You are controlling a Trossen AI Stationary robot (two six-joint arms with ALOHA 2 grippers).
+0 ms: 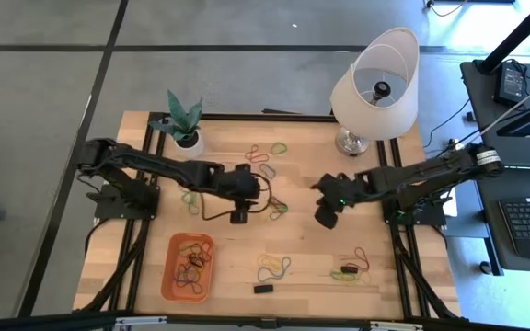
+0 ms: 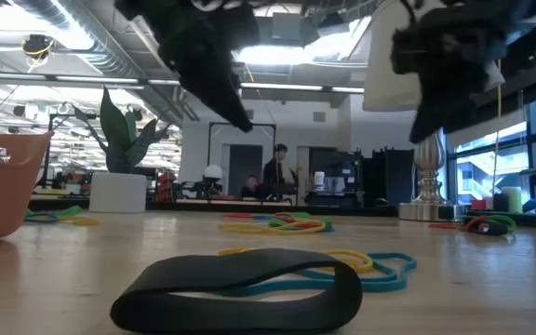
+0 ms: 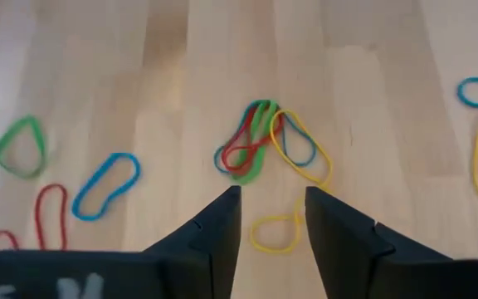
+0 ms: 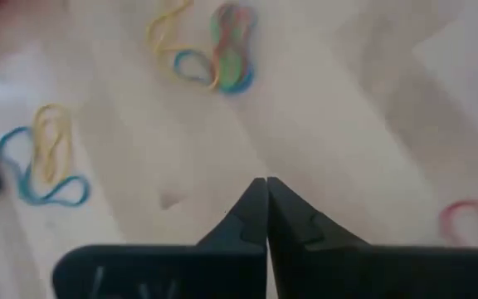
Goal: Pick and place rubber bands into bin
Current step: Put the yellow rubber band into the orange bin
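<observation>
Bands [image 1: 274,209]: several lying in bin [image 1: 169,279], many remaining scattered. Left gripper [image 3: 270,218] hovering over cluster, fingers spread, empty. Right gripper [image 4: 266,202] moving over mid-table, fingers pressed together.

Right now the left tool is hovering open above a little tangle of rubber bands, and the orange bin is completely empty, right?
Not quite. The left tool does hover open above the tangle of rubber bands, but the orange bin is not empty: the high view shows several rubber bands already lying in it.
</observation>
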